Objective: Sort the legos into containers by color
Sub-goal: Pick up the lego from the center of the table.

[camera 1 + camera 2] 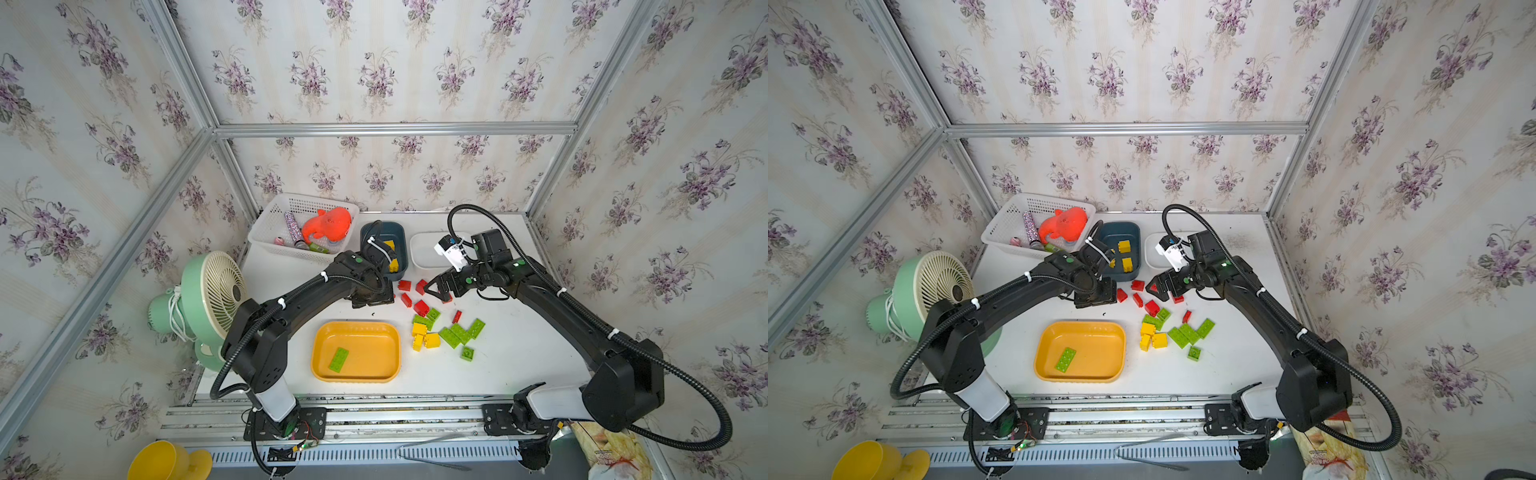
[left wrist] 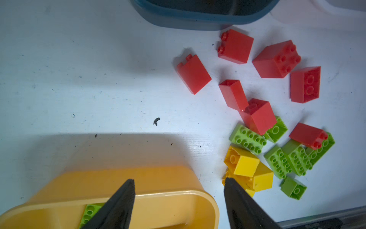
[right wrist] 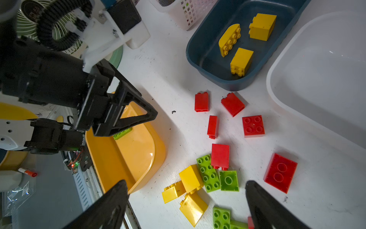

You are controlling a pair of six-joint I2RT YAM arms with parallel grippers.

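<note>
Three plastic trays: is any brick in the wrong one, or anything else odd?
No mix-ups: the dark teal tray holds only yellow bricks, the orange-yellow tray one lime green brick, the white tray shows none. Only a small black scrap lies on the table.

No text, number or brand can be read anywhere. The snack bag below the table's front edge carries red print too small to make out, and the dark round badge on the fan hub is blurred.

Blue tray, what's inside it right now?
The blue tray holds three yellow legos, one rounded, in the right wrist view. In both top views the left arm hides part of its floor.
</note>
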